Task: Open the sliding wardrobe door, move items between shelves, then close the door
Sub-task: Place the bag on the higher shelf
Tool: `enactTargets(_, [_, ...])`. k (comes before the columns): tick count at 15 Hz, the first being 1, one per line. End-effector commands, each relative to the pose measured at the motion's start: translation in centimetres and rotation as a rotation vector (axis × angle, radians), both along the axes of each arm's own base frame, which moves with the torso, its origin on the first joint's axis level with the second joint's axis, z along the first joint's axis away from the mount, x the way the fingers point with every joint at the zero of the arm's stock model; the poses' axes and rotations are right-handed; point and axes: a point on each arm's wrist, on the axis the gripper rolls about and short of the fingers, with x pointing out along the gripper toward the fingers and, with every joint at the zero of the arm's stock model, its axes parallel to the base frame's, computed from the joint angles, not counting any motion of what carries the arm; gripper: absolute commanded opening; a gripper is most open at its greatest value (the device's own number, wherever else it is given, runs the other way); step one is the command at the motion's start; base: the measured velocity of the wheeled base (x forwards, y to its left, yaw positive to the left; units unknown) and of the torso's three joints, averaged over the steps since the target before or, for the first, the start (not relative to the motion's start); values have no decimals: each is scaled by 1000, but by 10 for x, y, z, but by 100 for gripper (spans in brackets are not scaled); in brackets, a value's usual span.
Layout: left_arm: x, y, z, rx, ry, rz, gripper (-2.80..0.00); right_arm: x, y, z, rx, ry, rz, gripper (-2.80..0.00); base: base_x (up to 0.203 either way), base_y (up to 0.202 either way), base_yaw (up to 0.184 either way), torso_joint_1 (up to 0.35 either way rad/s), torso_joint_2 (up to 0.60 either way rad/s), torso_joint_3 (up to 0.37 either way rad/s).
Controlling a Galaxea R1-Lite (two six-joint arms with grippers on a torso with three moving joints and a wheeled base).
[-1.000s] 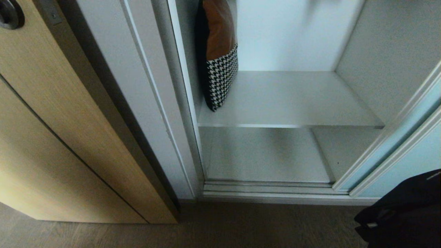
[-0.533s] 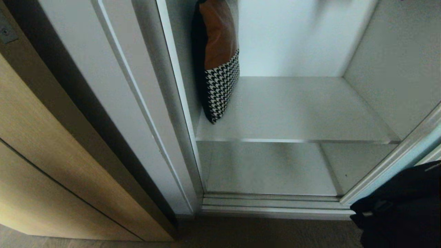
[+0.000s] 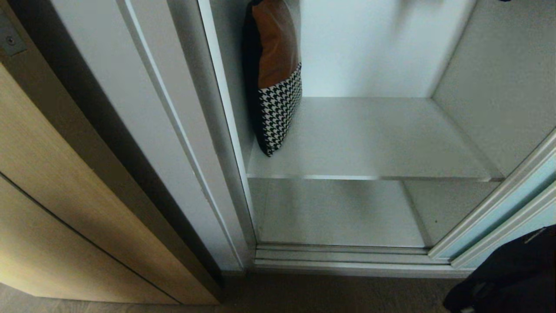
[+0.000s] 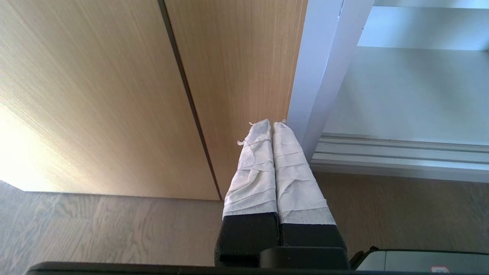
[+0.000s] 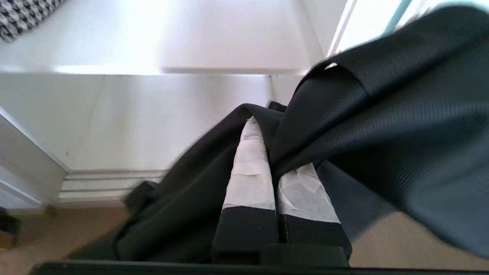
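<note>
Black fabric bag (image 5: 382, 126) hangs from the right gripper (image 5: 263, 131), whose taped fingers (image 5: 250, 172) are pinched together on a fold of the cloth in front of the wardrobe opening. In the head view the bag (image 3: 512, 278) shows only as a dark lump at the lower right corner, above the dark wood floor (image 3: 330, 295) and outside the wardrobe; whether any of it touches the floor is hard to judge from there. The sliding wardrobe door (image 3: 508, 213) (pale aqua glass in a silver frame) is pushed to the right, leaving the shelves bare to view. The upper shelf (image 3: 373, 139) holds a cushion (image 3: 276, 78), orange above and houndstooth below, standing on edge against the left wall. The lower shelf (image 3: 339, 213) lies beneath it, behind the floor track (image 3: 347, 256). The left gripper (image 4: 272, 126) is parked low beside the light wood room door (image 4: 114, 95), its wrapped fingers pressed together on nothing.
</note>
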Motion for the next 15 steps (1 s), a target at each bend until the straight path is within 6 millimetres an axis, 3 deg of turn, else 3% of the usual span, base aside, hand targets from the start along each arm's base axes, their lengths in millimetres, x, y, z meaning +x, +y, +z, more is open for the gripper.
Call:
enactTargets(1, [0, 0, 0, 0, 2, 0, -280, 11, -2, 13, 5, 28, 0, -280, 0, 0, 0, 0, 0, 0])
enactTargets(6, [0, 0, 0, 0, 2, 0, -280, 36, -5, 46, 0, 51, 13, -280, 0, 0, 0, 0, 0, 0])
enactTargets(12, [0, 0, 0, 0, 2, 0, -280, 95, -12, 123, -29, 10, 69, -280, 0, 0, 0, 0, 0, 0])
enactTargets(15, [0, 0, 0, 0, 2, 0, -280, 130, -9, 147, -47, -20, 134, -280, 0, 0, 0, 0, 0, 0])
